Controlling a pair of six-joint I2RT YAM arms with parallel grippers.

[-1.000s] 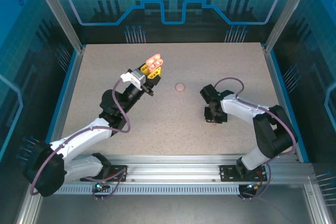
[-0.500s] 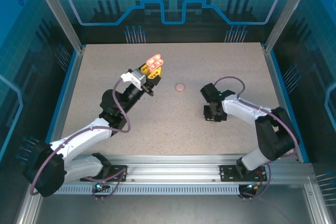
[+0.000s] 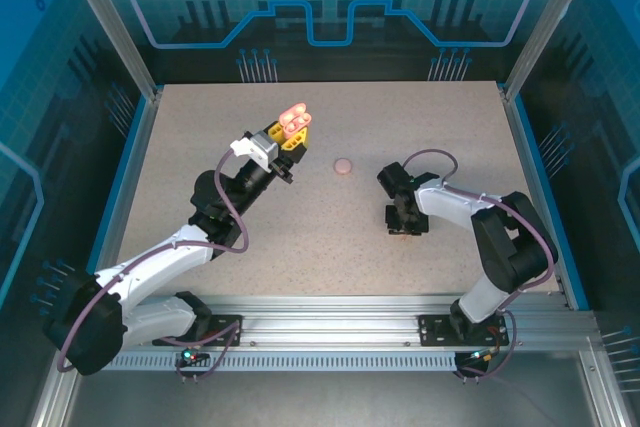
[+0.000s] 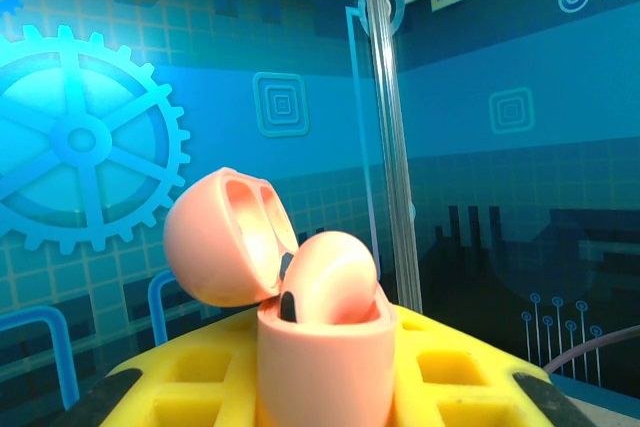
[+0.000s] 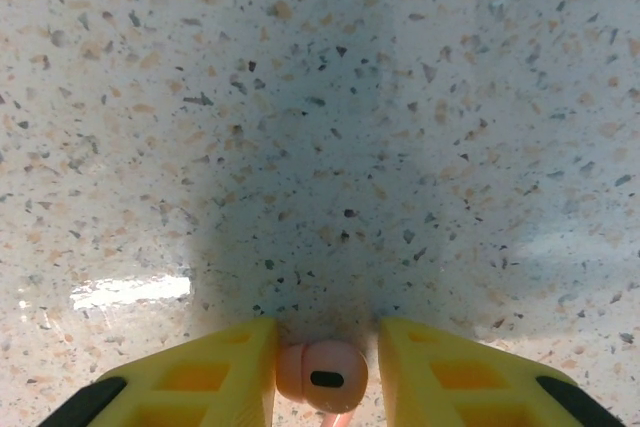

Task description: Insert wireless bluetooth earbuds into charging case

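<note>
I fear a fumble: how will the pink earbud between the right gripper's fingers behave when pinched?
The earbud looks smooth and rounded, so it may squirt from the right gripper's flat fingers. Tiny, probably light: a nudge from one finger could roll it across the table.

- Top external: high behind the arm bases (image 3: 205, 319), overlooking the whole desk (image 3: 330, 247).
- Left wrist: raised, facing the gear-printed back wall (image 4: 80, 137).
- Right wrist: close, straight down past the right hand (image 5: 322, 342); shares desk surface with top.
</note>
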